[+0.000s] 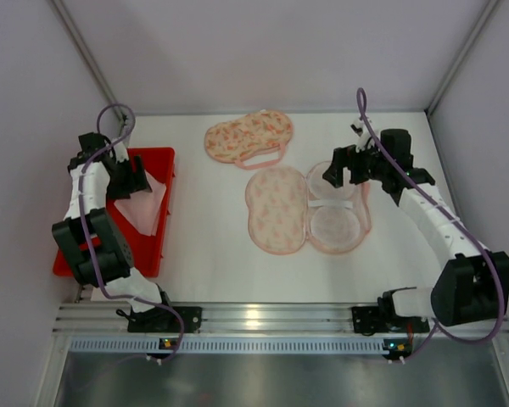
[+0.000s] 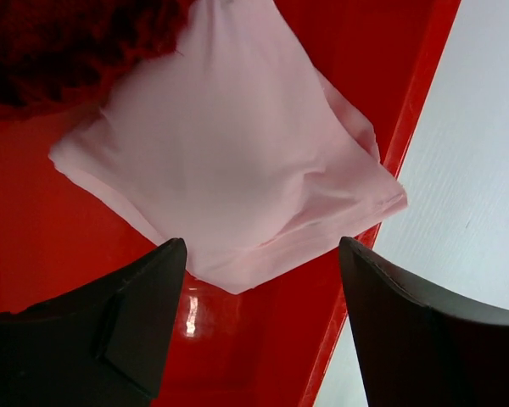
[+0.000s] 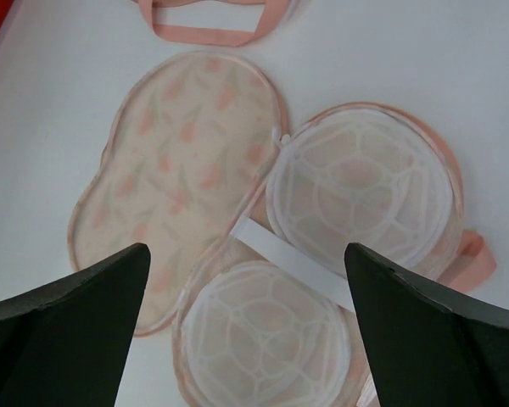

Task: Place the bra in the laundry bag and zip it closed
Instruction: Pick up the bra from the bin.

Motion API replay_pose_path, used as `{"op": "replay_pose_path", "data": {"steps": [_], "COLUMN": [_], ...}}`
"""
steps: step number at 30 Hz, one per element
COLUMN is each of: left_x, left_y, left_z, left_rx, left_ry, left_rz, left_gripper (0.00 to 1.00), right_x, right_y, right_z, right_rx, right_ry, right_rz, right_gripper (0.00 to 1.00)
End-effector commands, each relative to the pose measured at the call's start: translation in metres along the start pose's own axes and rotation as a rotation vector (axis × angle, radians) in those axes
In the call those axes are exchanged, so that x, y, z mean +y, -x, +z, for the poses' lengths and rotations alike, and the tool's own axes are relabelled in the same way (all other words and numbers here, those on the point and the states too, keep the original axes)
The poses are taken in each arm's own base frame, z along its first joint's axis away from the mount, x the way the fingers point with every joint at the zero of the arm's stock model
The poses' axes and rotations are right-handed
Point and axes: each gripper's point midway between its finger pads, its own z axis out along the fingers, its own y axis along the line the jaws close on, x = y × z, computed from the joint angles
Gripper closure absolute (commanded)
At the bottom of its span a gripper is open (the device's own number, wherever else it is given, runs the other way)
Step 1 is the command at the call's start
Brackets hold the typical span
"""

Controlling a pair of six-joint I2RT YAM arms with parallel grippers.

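Note:
A pale pink bra point(image 1: 144, 206) lies folded in the red tray point(image 1: 161, 246); in the left wrist view it point(image 2: 229, 161) fills the middle. My left gripper point(image 1: 134, 180) is open above it, its tips point(image 2: 261, 254) just short of the bra's near corner. The open laundry bag point(image 1: 305, 209) lies mid-table: a floral lid point(image 3: 182, 174) on the left, two white mesh cups point(image 3: 365, 182) joined by a white strap on the right. My right gripper point(image 1: 346, 174) hangs open and empty above the bag's far right part.
A second floral bag point(image 1: 248, 136), closed, with a pink loop handle, lies at the back of the table. A dark red knitted item point(image 2: 59, 47) lies in the tray's far part. White walls close in the table on three sides.

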Motion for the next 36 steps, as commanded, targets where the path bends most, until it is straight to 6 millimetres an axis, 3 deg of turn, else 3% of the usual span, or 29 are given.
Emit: {"op": "replay_pose_path", "data": {"steps": [1,2,5,12,15,16,20,27,36], "left_x": [-0.005,-0.004,-0.001,-0.004,-0.004,-0.003,0.003,0.003,-0.001], "left_y": [-0.022,-0.025,-0.03,-0.042,-0.05,-0.052,-0.059,-0.081,-0.09], "left_z": [0.002,0.003,0.005,0.009,0.016,0.018,0.031,0.048,0.046], "left_rx": [0.039,0.041,0.031,0.026,0.035,0.042,0.081,0.13,0.106], "left_ry": [-0.066,-0.064,-0.074,-0.186,-0.224,-0.229,-0.244,-0.314,-0.318], "left_rz": [0.062,0.082,0.185,0.563,0.658,0.676,0.733,0.778,0.798], "left_gripper": [0.26,0.36,0.44,0.48,0.47,0.47,0.47,0.5,0.53], "right_x": [0.01,0.007,-0.002,-0.011,-0.018,-0.02,-0.019,0.001,0.011], "right_y": [0.042,0.044,0.059,0.098,0.104,0.094,0.089,0.057,0.018], "right_z": [0.011,0.013,0.015,-0.005,-0.003,-0.002,0.005,0.015,0.02], "right_rx": [-0.103,-0.103,-0.131,-0.239,-0.236,-0.184,-0.13,-0.071,0.001], "right_ry": [0.074,0.064,0.017,-0.151,-0.182,-0.181,-0.144,-0.017,0.054], "right_rz": [-0.08,-0.069,-0.089,-0.26,-0.271,-0.274,-0.275,-0.186,-0.117], "right_gripper": [0.0,0.01,0.01,0.0,0.01,0.01,0.01,0.01,0.0]}}
